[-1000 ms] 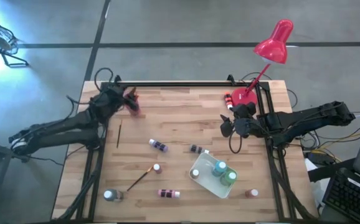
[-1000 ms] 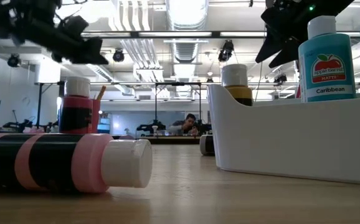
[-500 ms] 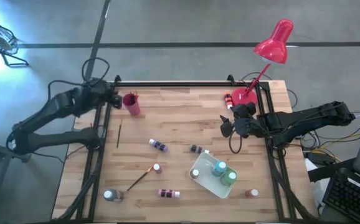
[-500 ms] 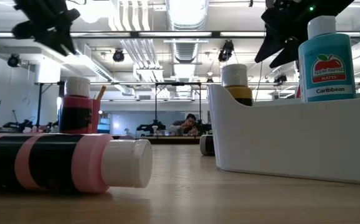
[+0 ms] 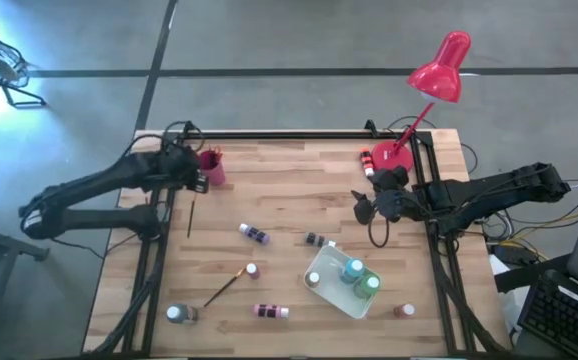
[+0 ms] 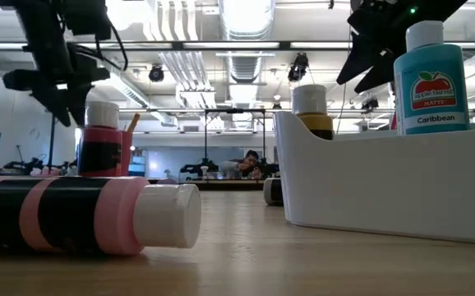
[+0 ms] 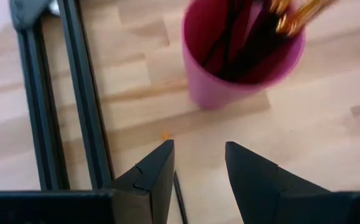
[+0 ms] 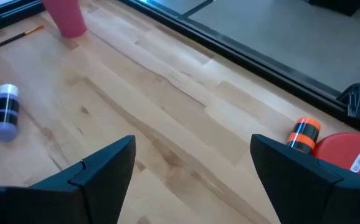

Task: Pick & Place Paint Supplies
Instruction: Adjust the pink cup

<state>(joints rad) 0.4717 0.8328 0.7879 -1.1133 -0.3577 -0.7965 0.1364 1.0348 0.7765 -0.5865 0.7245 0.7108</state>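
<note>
— Two grippers are over the bench, yes? Where is the left gripper [image 5: 197,181]?

— It hovers near the far left corner, just beside the pink cup [image 5: 210,165] with paintbrushes [image 7: 261,28] standing in it. In the left wrist view the fingers [image 7: 158,171] are a little apart and nothing is between them; the cup is just ahead of the tips, not touching.

— And the right gripper [image 5: 361,207]?

— It is near the right edge, in front of the red desk lamp [image 5: 431,85]. Its jaws stand wide and it holds nothing. The orange-striped bottle [image 8: 303,134] lies near the lamp base, apart from it.

— Where are the other paint supplies?

— One dark paintbrush [image 5: 191,215] lies near the left edge, just in front of the left gripper. A purple bottle [image 5: 255,234] lies near the middle of the bench. An orange-handled paintbrush [image 5: 226,286] lies toward the front edge, with a pink-striped bottle [image 5: 270,311] near it. The white tray [image 5: 325,285] near the front right holds a teal bottle [image 5: 353,269] and a green one [image 5: 369,285]. A brown bottle [image 5: 403,311] stands at the front right corner.

— What does the low view add?

— It shows the label of the teal bottle and a yellow bottle [image 6: 311,111] behind the tray wall. The high view does not show the label. In the low view a person [image 6: 248,164] sits far behind the bench.
</note>
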